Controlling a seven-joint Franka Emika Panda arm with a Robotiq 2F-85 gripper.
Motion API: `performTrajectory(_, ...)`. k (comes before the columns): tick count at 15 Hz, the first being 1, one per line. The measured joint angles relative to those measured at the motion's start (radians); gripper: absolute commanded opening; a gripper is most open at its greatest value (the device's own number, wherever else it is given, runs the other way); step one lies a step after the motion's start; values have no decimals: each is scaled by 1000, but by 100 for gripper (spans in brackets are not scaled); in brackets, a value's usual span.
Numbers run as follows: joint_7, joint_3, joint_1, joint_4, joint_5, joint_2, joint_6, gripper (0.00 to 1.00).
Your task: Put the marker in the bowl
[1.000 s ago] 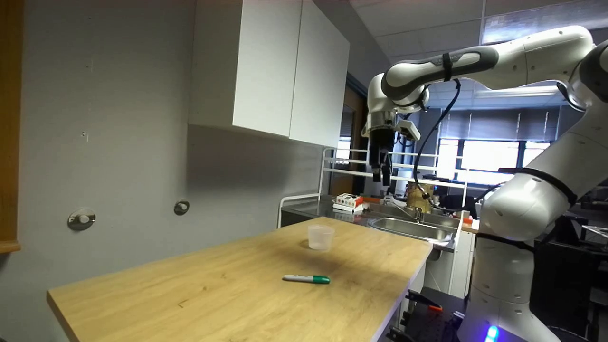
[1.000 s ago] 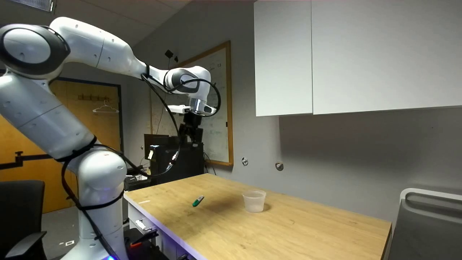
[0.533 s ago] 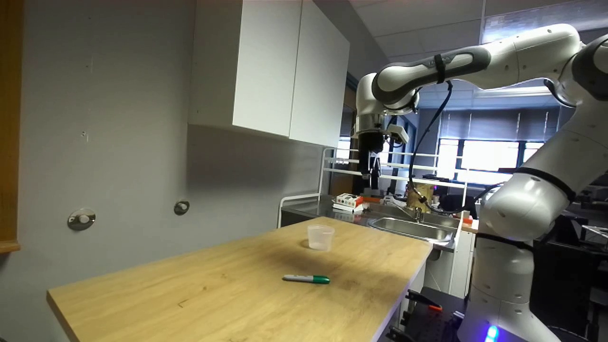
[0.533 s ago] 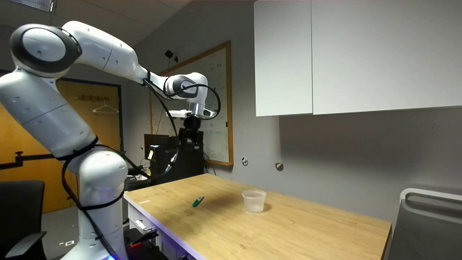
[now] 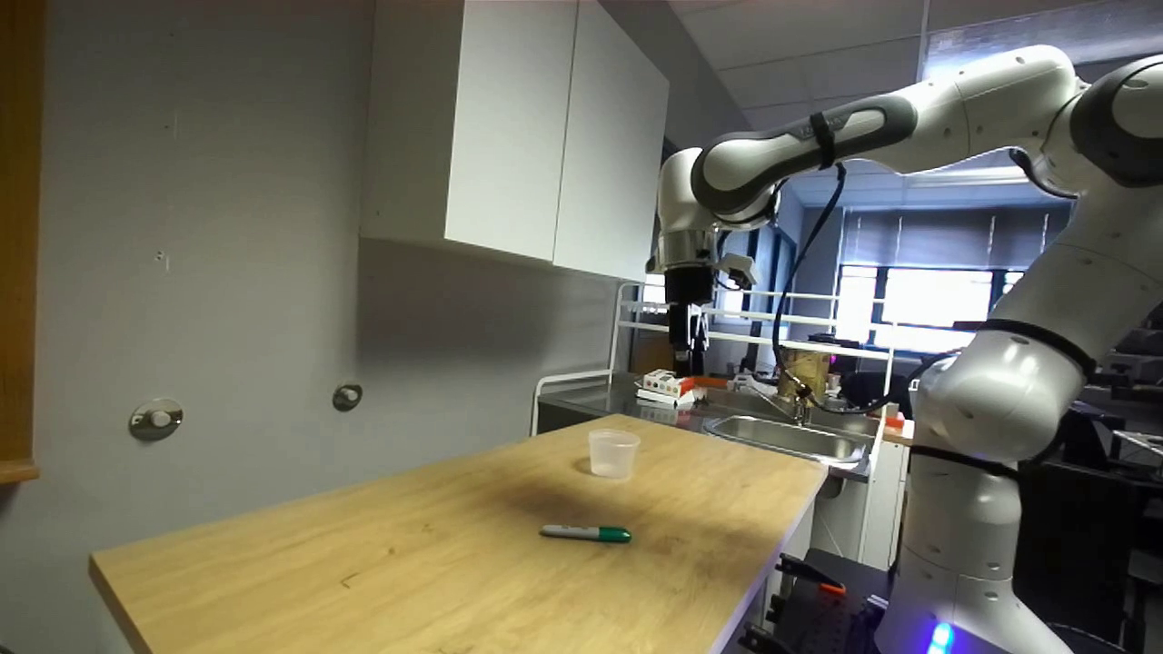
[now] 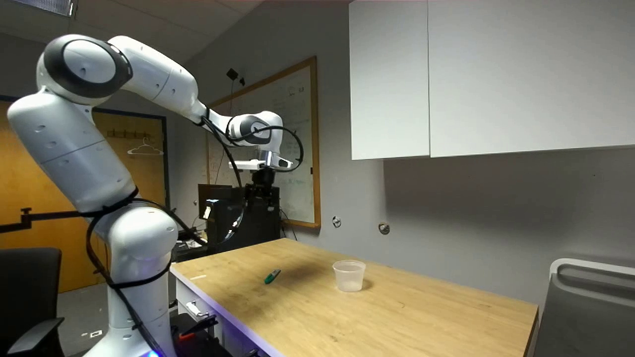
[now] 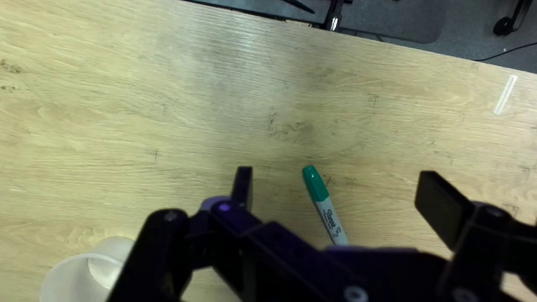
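High over the desk (image 6: 426,317) hangs the tool (image 7: 339,188), pointing down, and it's released: the jaws stand wide apart. Look through that gap in the wrist view and there's the marker (image 7: 327,209), lying flat on the desk! Green cap toward the top of that view, pale grey barrel with black lettering, running down until the tool's dark body hides its end.

Over to the bowl (image 6: 349,277): upright on the desk, whitish and see-through, wider at the rim. Both exterior views show clear desk surface between bowl and marker, so the marker lies outside the bowl. The wrist view catches only part of the bowl, lower left, cut by the frame and partly covered by the tool.

Near the desk's edge, a thin white strip (image 7: 505,94). Around the action, the white arm (image 5: 990,109) bends above it all, and a white wall cabinet (image 6: 496,74) hangs in both exterior views. Past the end of the desk in an exterior view sits a steel sink (image 5: 786,436); elsewhere, a whiteboard (image 6: 300,148) and a black chair (image 6: 30,292).
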Motion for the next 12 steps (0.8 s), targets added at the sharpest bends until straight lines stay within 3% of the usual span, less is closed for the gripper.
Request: performTrajectory(12, -65, 24, 60, 81, 48, 332, 212, 100)
